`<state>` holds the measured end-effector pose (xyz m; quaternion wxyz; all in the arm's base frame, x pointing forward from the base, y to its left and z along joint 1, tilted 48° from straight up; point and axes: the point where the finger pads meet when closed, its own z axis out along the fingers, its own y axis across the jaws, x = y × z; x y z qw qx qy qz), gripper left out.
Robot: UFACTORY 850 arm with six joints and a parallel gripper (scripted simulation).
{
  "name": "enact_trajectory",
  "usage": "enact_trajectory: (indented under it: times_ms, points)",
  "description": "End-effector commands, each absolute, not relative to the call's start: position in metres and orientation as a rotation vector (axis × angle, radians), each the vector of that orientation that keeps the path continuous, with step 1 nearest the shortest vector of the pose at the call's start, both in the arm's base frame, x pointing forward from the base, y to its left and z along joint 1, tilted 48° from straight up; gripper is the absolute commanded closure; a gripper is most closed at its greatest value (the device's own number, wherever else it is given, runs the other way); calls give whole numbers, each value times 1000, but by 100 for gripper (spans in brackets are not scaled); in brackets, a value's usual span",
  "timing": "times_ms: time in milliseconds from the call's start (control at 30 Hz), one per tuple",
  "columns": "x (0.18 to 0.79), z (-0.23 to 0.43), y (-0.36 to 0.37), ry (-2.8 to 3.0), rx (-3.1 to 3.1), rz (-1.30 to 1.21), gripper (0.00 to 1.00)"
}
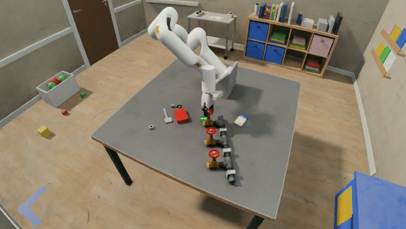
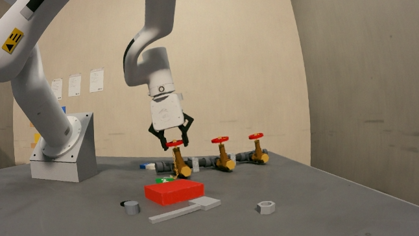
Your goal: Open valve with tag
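Note:
Three brass valves with red handwheels stand along a grey pipe on the table. The far valve's handwheel sits between my gripper's black fingers, which are shut on its rim from above. A thin chain hangs from this valve's stem down to a green tag lying flat on the table. The tag's writing is too small to read. The middle valve and the near valve stand free of the gripper.
A red block lies just left of the tagged valve. A grey T-shaped tool, a grey nut, a small grey cylinder and a black ring lie nearby. A white-blue block lies beyond the pipe. The arm's base stands at the back.

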<state>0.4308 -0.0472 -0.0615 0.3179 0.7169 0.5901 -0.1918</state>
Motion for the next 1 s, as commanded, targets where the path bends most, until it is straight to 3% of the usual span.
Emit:
enact_trajectory:
  times_ms: [0, 200, 233, 967]
  points:
    - [431, -61, -47, 1568, 1877, -554, 100]
    - [431, -61, -47, 1568, 1877, -554, 100]
    - [431, -61, -47, 1568, 1877, -554, 0]
    - [431, -61, -47, 1568, 1877, -554, 0]
